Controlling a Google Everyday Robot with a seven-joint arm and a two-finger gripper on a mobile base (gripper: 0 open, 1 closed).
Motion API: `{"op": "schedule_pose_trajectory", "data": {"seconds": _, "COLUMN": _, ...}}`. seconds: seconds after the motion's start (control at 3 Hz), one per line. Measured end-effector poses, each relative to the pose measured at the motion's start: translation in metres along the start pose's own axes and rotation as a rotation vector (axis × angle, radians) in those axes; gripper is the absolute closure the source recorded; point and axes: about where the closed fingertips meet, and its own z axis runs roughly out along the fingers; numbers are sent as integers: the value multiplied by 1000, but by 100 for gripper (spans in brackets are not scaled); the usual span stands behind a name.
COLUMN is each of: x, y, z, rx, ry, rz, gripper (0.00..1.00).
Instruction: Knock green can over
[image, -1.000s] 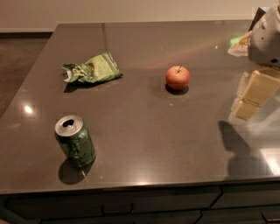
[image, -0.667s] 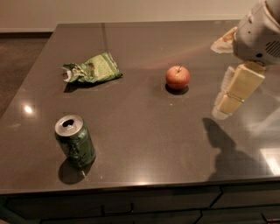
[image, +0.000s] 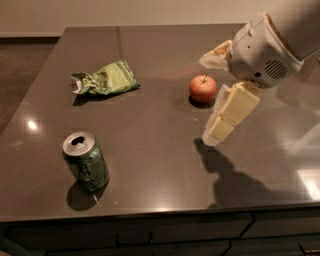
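The gripper (image: 216, 100), fingers wide and empty, is moving left past the apple (image: 202, 89), which risks being swept instead of the can (image: 86, 161).

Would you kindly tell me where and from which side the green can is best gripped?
Probably its mid-body, across the round side wall, coming in level from the picture's right: the green can stands upright with its wall clear all round, and the pincer hangs open on that side, near the apple.
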Motion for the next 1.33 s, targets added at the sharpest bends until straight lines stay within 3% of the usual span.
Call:
{"op": "schedule_pose_trajectory", "data": {"seconds": 0.67, "x": -43, "y": 34, "z": 47, "rx": -11, "ry": -127, "rz": -43, "gripper": 0}}
{"op": "schedule_pose_trajectory", "data": {"seconds": 1.33, "x": -80, "y": 58, "z": 96, "rx": -40, "ry": -201, "rz": -57, "gripper": 0}}
